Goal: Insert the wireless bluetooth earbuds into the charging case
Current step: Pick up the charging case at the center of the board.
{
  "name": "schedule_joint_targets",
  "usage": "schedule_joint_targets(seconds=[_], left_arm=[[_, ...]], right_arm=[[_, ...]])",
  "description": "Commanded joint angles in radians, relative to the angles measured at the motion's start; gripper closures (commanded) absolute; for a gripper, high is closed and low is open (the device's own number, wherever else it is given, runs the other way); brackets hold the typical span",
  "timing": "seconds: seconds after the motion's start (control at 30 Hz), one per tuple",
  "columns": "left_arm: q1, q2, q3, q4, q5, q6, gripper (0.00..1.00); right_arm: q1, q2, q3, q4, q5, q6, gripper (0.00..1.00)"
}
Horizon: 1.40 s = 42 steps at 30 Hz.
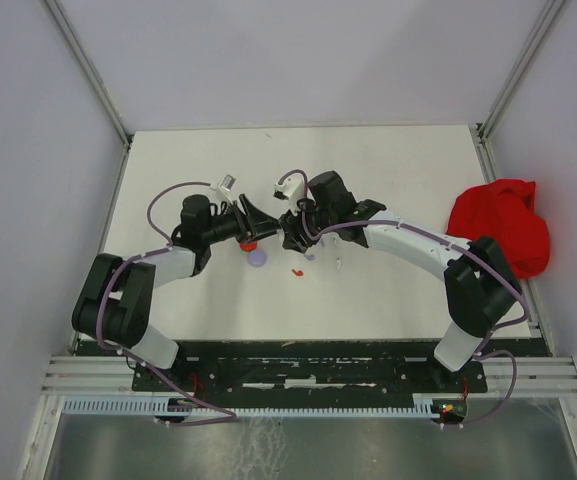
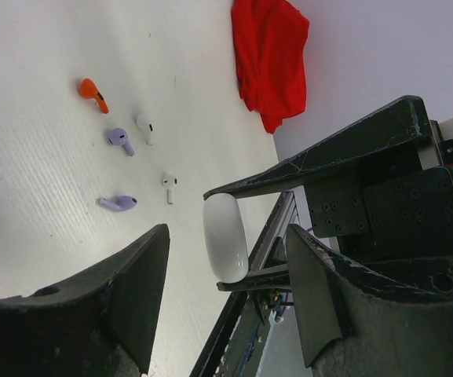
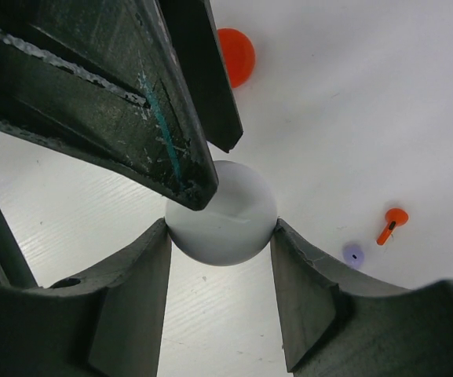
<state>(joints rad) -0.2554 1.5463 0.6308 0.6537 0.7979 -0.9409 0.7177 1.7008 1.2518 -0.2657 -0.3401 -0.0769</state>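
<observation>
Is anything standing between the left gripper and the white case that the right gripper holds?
Nothing visible does. The white case, clamped in the right gripper, sits directly in front of the left gripper, whose jaws stand open toward it.

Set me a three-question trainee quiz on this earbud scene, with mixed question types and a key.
1. True or false: the white charging case sits between the right gripper's jaws, touching both.
2. What lies near the table's right edge in the top view? A) a red cloth B) a blue bowl C) a green box
3. How many loose earbuds lie on the table in the left wrist view?
Key: 1 true; 2 A; 3 five.
</observation>
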Motion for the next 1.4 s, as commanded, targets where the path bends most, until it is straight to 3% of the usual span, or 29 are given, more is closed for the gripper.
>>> schedule_joint_targets(seconds=[0.0,0.83,1.17,1.37], left_arm=[[-0.007,0.014,0.045,0.047,0.028,-0.015,0.34],[-0.044,0.045,0.067,0.048,0.022,-0.013,0.6],[-0.048,0.047,0.072,0.048,0.03,-0.011,0.65],[-0.05,0.054,0.076,0.048,0.037,-0.01,0.87]], right_arm=[[-0.001,-0.026,0.025,0.022,-0.022,-0.013,0.57],[0.0,-0.026,0.018,0.017,-0.025,-0.014,0.57],[-0.001,-0.023,0.018,0.019,-0.022,-0.014,0.57],[0.0,-0.021,0.019,0.021,-0.016,-0.012,0.55]])
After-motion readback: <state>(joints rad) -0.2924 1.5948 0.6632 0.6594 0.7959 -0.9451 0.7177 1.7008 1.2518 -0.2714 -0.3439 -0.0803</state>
